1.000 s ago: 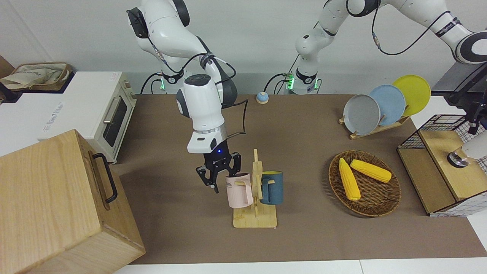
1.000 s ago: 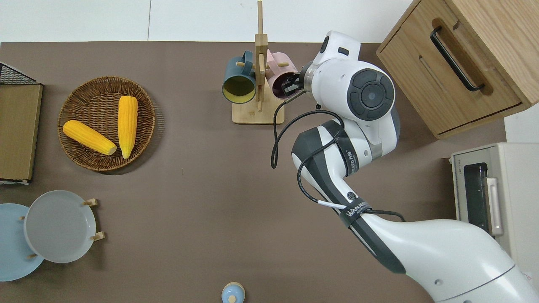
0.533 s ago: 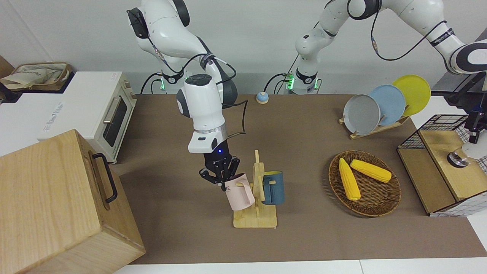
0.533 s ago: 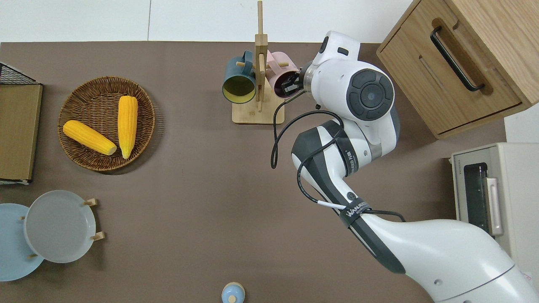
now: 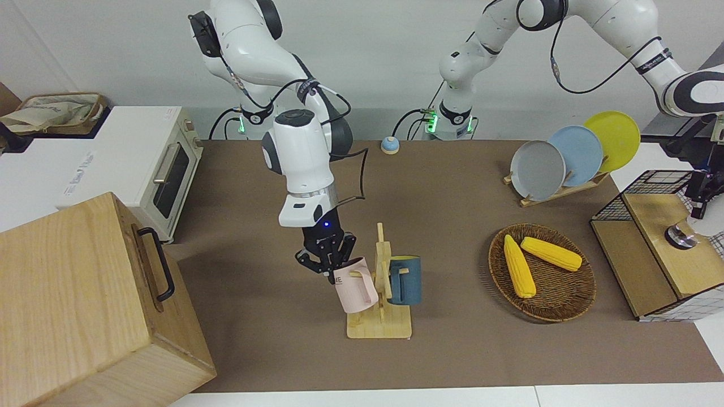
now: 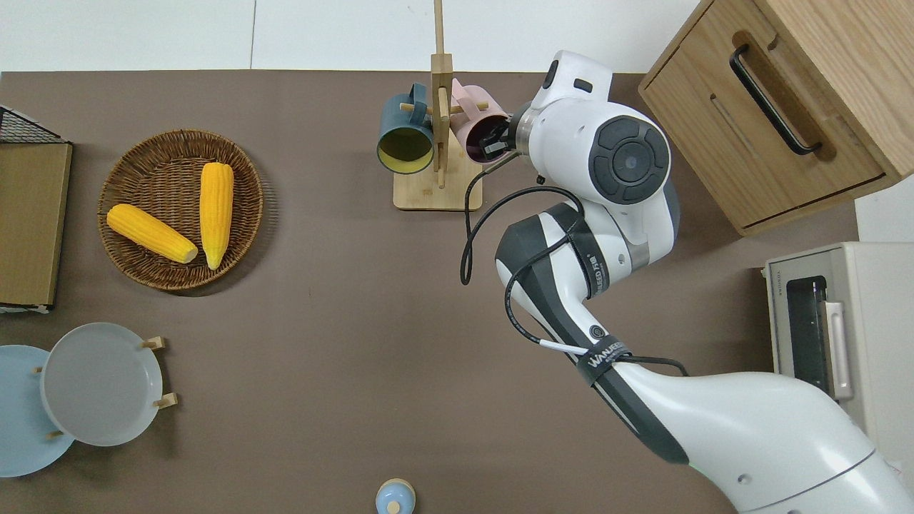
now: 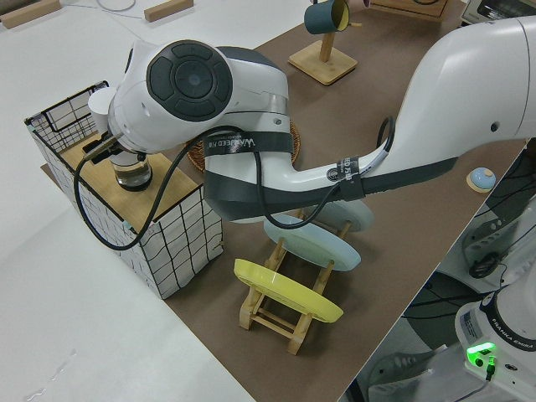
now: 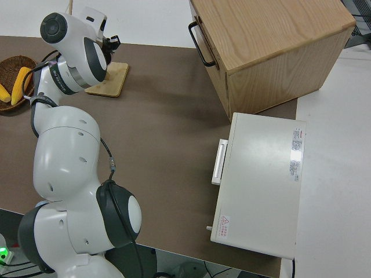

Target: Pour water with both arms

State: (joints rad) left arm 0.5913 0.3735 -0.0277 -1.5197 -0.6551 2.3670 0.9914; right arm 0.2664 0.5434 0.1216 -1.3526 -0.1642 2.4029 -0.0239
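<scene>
Both arms are at work at opposite ends of the brown table (image 5: 452,186). Right gripper (image 5: 329,261) is clamped on the rim of a pink mug (image 5: 354,285), which hangs tilted on a peg of the wooden mug rack (image 5: 380,316); in the overhead view one black finger (image 6: 493,146) sits inside the mug's mouth. A dark blue mug (image 5: 406,280) with a yellow inside hangs on the rack's opposite side, toward the left arm's end. The rack stands close to the table edge farthest from the robots, with only a narrow strip of brown between its base and that edge. Nearer to the robots than the rack, the tabletop is mostly open, crossed by the right arm (image 6: 614,235), with a small blue-topped round object near the robots' end.

Left gripper (image 5: 701,195) is at the left arm's end of the table, over a wire basket (image 5: 650,192) topped with a wooden board, just above a small clear glass vessel (image 7: 130,172) standing on the board; whether its fingers are apart or together cannot be told.

A woven basket (image 5: 557,308) holding two yellow corn cobs (image 5: 519,265) lies between the rack and the wire basket. Nearer to the robots, a wooden stand carries grey, blue and yellow plates (image 5: 577,154) on edge. A large wooden box (image 5: 85,305) with a black handle and a white toaster oven (image 5: 153,164) crowd the right arm's end.
</scene>
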